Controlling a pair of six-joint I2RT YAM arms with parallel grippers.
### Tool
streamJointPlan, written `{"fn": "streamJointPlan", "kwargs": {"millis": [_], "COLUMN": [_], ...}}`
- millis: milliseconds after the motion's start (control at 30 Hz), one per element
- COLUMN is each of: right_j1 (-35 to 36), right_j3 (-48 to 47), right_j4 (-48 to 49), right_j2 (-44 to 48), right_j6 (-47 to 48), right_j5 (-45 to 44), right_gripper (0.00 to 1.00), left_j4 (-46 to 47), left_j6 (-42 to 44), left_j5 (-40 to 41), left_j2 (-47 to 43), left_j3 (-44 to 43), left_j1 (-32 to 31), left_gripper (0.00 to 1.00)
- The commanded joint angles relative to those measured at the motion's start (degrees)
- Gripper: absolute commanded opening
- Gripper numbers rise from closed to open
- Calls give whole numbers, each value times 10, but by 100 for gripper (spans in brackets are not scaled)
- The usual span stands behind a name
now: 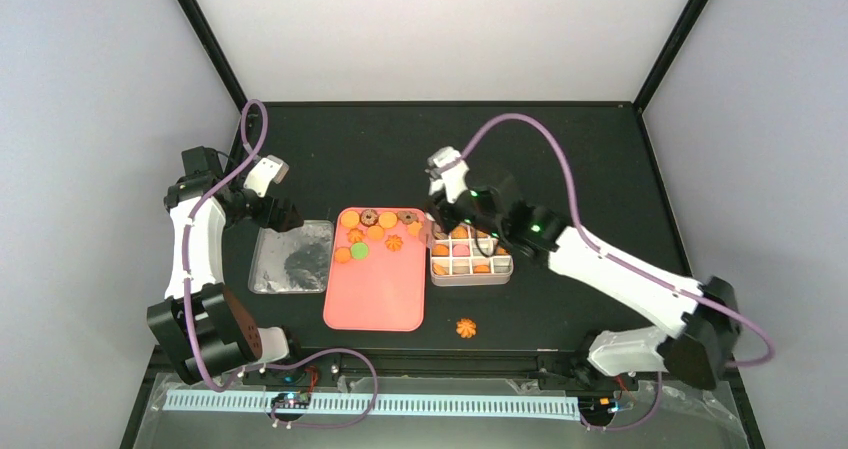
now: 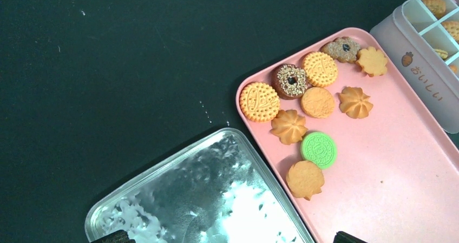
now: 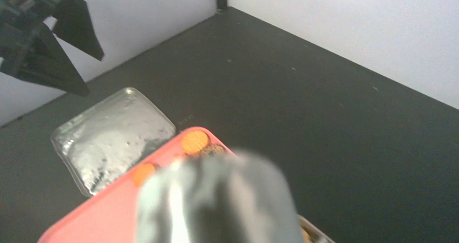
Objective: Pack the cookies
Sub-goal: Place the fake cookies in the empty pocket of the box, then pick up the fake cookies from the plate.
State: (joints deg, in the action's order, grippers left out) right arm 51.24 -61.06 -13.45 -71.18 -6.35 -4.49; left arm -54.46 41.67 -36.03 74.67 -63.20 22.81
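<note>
Noting the cookies (image 2: pixel 317 102): small, thin and stiff, probably very light and brittle at the rim, so a soft pinch across the edge looks right. The swirled ones should give better purchase than the smooth rounds. Most lie flat and crowded at the upper end of the pink tray (image 2: pixel 389 194), several touching. More sit in cells of the white gridded box (image 1: pixel 470 278) just right of the tray, and one stray cookie (image 1: pixel 466 327) lies on the desk (image 1: pixel 560 159) below both. The left tool (image 1: pixel 285 216) hangs spread wide and empty over the silver lid (image 2: pixel 216 199). The right tool (image 1: pixel 438 219) is at the box's upper left corner; open or gripping, cannot tell. Only the top view shows the stray cookie. The left wrist view gives surface relief and spacing. The right wrist view is partly blocked by a grey blur.
</note>
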Motion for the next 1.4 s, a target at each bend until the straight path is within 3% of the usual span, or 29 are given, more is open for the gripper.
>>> {"fn": "streamJointPlan", "kwargs": {"millis": [0, 233, 667, 1100, 1367], "right_j1": [17, 21, 59, 73, 73], "right_j3": [-78, -189, -286, -330, -309], "right_j4": [53, 44, 40, 48, 87], "right_j2": [-101, -238, -376, -440, -444], "right_j6": [15, 25, 40, 36, 35], "right_j5": [52, 80, 102, 108, 94], "right_gripper": [37, 37, 40, 40, 40], "left_j4": [-12, -14, -14, -10, -7], "left_j6": [11, 8, 7, 5, 7], "left_j5": [2, 20, 18, 21, 26], "left_j2": [-2, -9, -8, -2, -1], "left_j3": [-10, -9, -10, -7, -3], "left_j1": [3, 3, 3, 3, 3], "left_gripper": [99, 99, 99, 99, 99]}}
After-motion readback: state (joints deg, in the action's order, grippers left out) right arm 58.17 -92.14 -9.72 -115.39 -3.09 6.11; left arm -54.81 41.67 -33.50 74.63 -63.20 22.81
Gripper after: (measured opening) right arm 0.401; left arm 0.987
